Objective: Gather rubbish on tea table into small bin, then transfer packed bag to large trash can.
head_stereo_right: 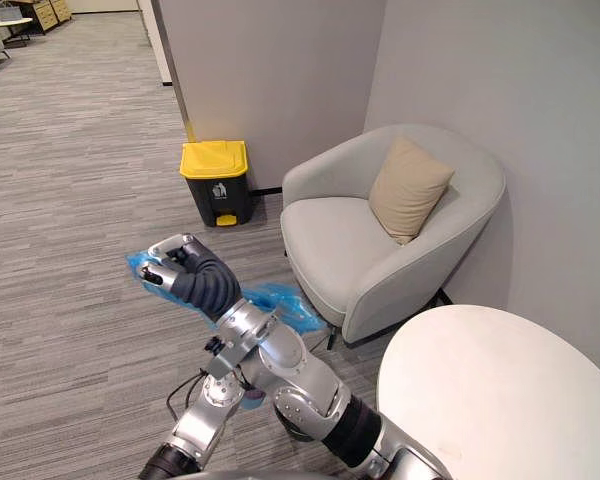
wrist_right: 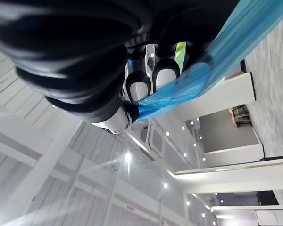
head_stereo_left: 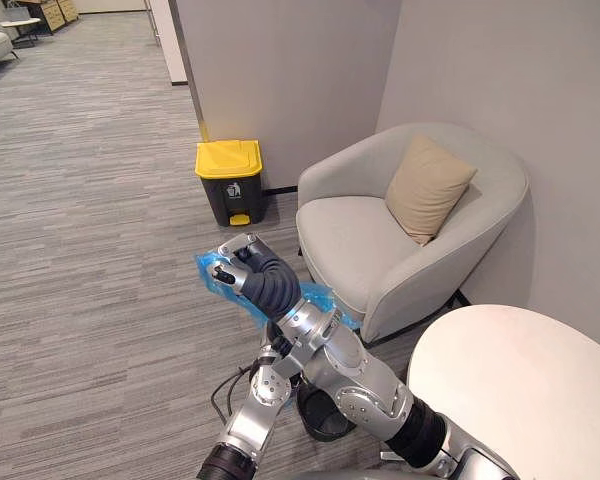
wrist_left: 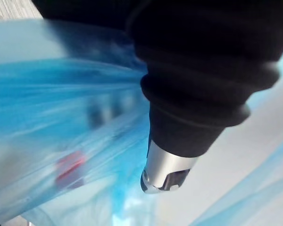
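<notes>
One blue bag (head_stereo_left: 210,272) hangs mid-frame, the right hand (head_stereo_left: 240,262) clamped round its bunched plastic. The left hand (wrist_left: 165,165) is against the bag, grip impossible to tell. The yellow-lidded bin (head_stereo_left: 229,180) stands upper centre, well apart.

The thin blue bag (head_stereo_left: 210,272) is bunched in the right hand (head_stereo_left: 244,258), above the floor. The yellow-lidded black bin (head_stereo_left: 229,180) stands shut at its 12 o'clock.

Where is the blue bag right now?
In the eye views the blue bag is gripped in the right hand, raised over the carpet, nearer the robot than the yellow-lidded bin and left of the armchair.
</notes>
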`<state>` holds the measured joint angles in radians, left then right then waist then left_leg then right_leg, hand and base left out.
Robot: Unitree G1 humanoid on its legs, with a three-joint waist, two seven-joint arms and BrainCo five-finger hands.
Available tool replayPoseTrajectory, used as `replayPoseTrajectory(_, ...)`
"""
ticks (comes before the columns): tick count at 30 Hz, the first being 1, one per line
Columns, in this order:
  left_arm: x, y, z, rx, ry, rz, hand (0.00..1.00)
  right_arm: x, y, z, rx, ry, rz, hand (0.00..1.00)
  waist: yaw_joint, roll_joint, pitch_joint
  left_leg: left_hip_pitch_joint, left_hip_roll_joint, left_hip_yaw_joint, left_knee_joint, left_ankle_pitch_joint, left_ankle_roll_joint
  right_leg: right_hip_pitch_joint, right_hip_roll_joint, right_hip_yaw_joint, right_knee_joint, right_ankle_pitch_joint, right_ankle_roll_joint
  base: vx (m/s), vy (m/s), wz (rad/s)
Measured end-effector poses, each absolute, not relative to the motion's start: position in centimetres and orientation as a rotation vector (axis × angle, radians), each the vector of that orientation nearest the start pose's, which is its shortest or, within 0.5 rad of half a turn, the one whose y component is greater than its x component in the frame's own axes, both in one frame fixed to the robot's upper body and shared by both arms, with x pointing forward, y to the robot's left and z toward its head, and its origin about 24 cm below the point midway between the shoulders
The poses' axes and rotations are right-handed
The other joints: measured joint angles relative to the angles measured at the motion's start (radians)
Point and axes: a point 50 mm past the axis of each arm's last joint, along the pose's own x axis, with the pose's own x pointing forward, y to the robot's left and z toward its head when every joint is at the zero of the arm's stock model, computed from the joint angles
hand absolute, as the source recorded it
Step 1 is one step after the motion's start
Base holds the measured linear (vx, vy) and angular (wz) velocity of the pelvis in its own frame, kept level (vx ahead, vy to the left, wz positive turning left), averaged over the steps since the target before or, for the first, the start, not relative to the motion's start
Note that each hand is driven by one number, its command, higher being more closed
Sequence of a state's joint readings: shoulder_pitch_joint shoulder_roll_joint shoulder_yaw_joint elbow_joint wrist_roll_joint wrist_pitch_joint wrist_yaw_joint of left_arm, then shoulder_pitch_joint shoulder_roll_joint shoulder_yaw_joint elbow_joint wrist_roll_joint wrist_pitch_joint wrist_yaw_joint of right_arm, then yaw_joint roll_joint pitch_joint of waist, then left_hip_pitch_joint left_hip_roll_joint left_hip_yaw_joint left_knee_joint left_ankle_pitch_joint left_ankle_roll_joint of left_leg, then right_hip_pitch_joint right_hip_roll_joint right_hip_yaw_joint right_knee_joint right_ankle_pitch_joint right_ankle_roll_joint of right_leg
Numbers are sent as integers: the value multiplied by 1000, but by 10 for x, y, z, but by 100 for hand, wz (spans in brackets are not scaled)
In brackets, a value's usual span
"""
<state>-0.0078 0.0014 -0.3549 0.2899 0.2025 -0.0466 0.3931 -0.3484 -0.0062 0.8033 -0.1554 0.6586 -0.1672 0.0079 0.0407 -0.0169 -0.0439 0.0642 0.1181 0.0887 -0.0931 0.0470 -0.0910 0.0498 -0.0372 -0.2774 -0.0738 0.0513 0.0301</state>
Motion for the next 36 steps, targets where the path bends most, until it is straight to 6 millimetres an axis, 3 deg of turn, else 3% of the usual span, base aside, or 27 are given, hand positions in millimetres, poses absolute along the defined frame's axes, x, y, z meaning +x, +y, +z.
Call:
replayPoseTrajectory(10, 240, 81, -9, 197, 141, -28, 100, 208, 41, 152, 567, -321, 1031, 100, -3, 0, 0, -2, 0, 1, 0, 0, 0, -2, 0, 0, -1, -1, 0, 0, 0, 0)
replayPoseTrajectory(11, 240, 82, -8, 189, 140, -23, 100, 208, 40, 152, 526, -343, 1027, 0, -4, 0, 0, -3, 0, 1, 0, 0, 0, -3, 0, 0, -1, -1, 0, 0, 0, 0)
replayPoseTrajectory(18, 243, 87, 4, 133, 89, -13, 100, 220, 20, 146, 270, -442, 943, 0, -5, -2, 1, -5, 0, 1, 0, 0, 0, -5, 0, 1, -1, -1, 1, 0, 0, 0)
replayPoseTrajectory(23, 241, 98, 19, 94, 11, 27, 100, 223, -17, 138, -3, -528, 829, 0, -5, -7, 5, -16, 0, 4, 0, -1, 0, -17, 0, 4, 0, -2, 3, 0, 0, -1)
replayPoseTrajectory(28, 237, 107, 16, 93, 20, 44, 100, 228, -53, 132, -194, -558, 698, 0, -6, -8, 14, -16, 1, 7, 0, -1, 0, -18, 0, 6, 0, -3, 3, 0, 0, -1)
replayPoseTrajectory(36, 231, 123, 9, 100, 50, 94, 100, 233, -85, 128, -308, -565, 538, 0, -23, -3, 39, -10, 1, 18, 0, -5, 3, -19, 1, 18, 4, -4, 5, 0, 0, -3)
